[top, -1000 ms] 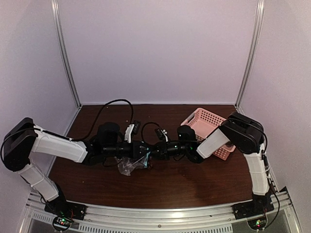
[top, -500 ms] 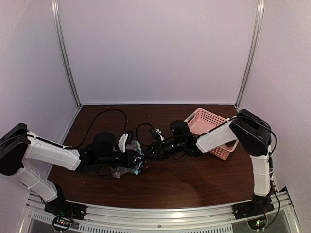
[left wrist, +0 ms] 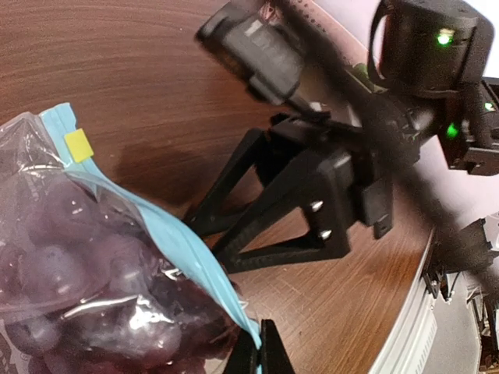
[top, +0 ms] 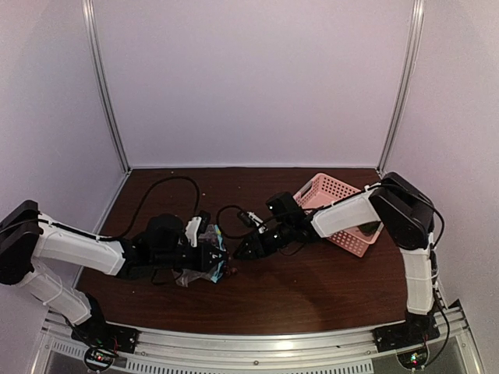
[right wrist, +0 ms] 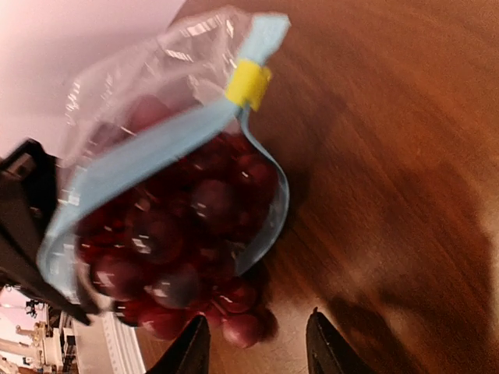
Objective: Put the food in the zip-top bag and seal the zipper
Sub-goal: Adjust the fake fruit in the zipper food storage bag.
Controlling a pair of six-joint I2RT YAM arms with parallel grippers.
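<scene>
The zip-top bag (top: 195, 269) lies left of centre with the dark red grapes (right wrist: 179, 226) in it. The mouth gapes, and a few grapes (right wrist: 245, 327) stick out of it onto the table. The teal zipper strip (right wrist: 148, 152) carries a yellow slider (right wrist: 248, 83). My left gripper (left wrist: 261, 354) is shut on the zipper strip (left wrist: 175, 241) at the bag's edge. My right gripper (right wrist: 257, 347) is open just in front of the mouth, holding nothing; its fingers (left wrist: 265, 234) show in the left wrist view. The green vegetable is partly in view in the pink basket.
A pink perforated basket (top: 337, 209) stands tilted at the right, behind the right arm. Black cables (top: 168, 187) loop over the table behind the left arm. The table's near edge has a metal rail (top: 257, 343).
The left gripper and the bag have moved left and nearer to the front edge. The right gripper has come slightly lower and nearer to the front edge.
</scene>
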